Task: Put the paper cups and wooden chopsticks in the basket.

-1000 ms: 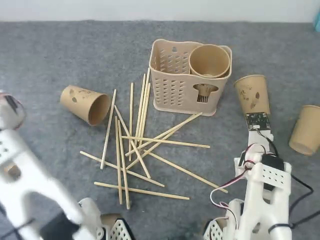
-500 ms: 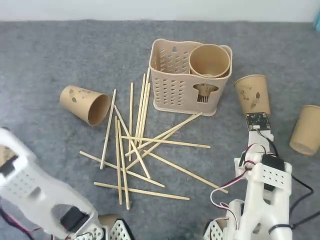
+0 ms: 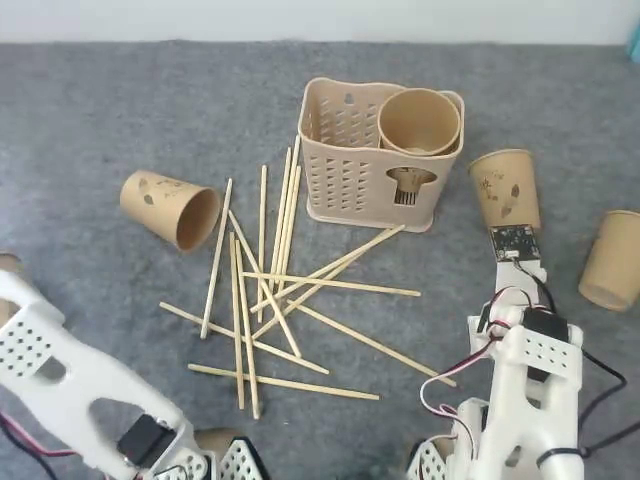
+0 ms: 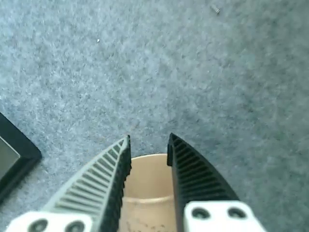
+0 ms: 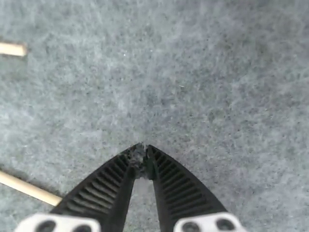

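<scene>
Left jaws lowering toward a paper cup, right jaws sitting closed and empty over the worktop.

The left jaws are standing partly apart and empty above a paper cup (image 4: 147,186) that is showing between them, its rim just behind their tips, still resting on the grey worktop (image 4: 203,72). The cup is probably handling as light and thin-walled, crushing easily, so a gentle pinch at the rim wall is looking safest. The right jaws are resting tip to tip, holding nothing, with a wooden chopstick (image 5: 29,189) lying just beside them. The basket (image 3: 340,165) is sitting well apart from both, beyond the scattered chopsticks (image 3: 270,300).
</scene>
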Robot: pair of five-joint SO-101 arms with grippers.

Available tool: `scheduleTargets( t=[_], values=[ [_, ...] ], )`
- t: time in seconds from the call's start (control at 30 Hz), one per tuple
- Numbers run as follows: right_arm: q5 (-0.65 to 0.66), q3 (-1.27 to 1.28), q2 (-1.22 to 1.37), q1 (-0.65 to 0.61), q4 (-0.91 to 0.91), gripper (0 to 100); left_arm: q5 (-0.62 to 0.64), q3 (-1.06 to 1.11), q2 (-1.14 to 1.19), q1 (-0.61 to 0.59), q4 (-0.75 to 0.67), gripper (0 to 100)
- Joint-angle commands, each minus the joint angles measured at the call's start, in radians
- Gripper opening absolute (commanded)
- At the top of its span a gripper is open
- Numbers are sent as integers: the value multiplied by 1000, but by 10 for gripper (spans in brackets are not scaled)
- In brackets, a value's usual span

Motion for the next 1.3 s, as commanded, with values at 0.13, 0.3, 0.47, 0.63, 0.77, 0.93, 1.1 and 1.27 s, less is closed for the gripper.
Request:
scheduleTargets(
  t=[0.13, 0.3, 0.47, 0.63, 0.77, 0.93, 1.1, 1.27],
  values=[
    [12, -5, -28, 8, -18, 8, -166, 288, -74, -20, 35, 117],
    [12, -5, -28, 8, -18, 8, -229, 596, -242, -12, 35, 116],
    [12, -5, -28, 8, -18, 8, -322, 900, -488, -11, 35, 115],
    [12, -5, -28, 8, -18, 8, -462, 1185, -767, -28, 35, 115],
    [12, -5, -28, 8, -18, 8, -598, 1402, -968, -66, 34, 118],
    [12, -5, -28, 8, -18, 8, -695, 1557, -1123, -146, 31, 119],
    [12, -5, -28, 8, -18, 8, -721, 1595, -1157, -227, 29, 119],
    [12, -5, -28, 8, -18, 8, -743, 1596, -1165, -262, 28, 119]
  ],
)
